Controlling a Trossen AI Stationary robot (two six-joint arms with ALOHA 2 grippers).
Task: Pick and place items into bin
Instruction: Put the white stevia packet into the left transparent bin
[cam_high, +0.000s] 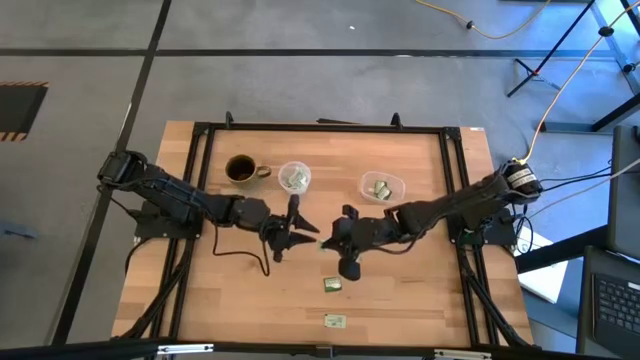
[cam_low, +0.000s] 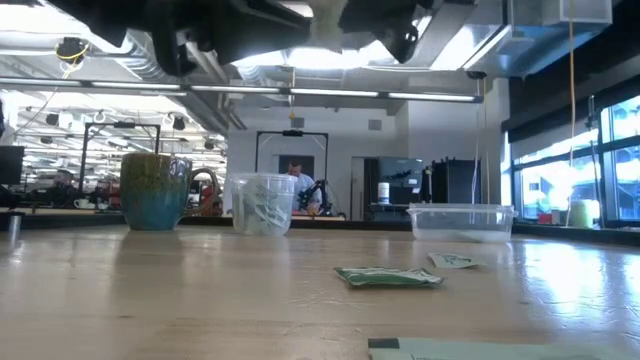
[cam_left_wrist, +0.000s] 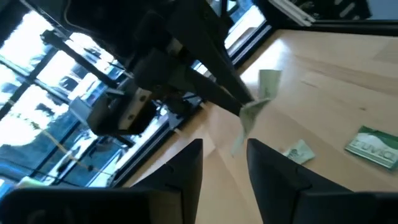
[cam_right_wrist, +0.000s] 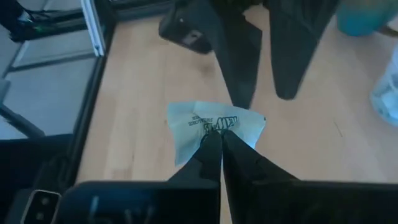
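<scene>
My right gripper (cam_right_wrist: 221, 135) is above the middle of the table (cam_high: 328, 240), shut on a small green-and-white packet (cam_right_wrist: 214, 124). The packet also shows in the left wrist view (cam_left_wrist: 256, 102). My left gripper (cam_left_wrist: 224, 146) is open and empty. It faces the right gripper closely from the table's left (cam_high: 305, 232), and its two fingers stand just beyond the packet. Two more packets (cam_high: 332, 285) (cam_high: 335, 321) lie flat on the table nearer the front edge. A clear bin (cam_high: 381, 186) at the back holds packets. My right gripper pinches the packet between its two fingertips at the middle of its near edge (cam_right_wrist: 217, 132). The fingers come from the table's right, slanting down. The packet is crumpled, juts out past the fingertips and is lifted clear of the table.
A clear cup (cam_high: 294, 178) with packets inside and a green-brown mug (cam_high: 241, 170) stand at the back left, next to the bin. In the low view the loose packets (cam_low: 390, 277) (cam_low: 455, 261) lie in front of the bin (cam_low: 460, 220). A black frame borders the table.
</scene>
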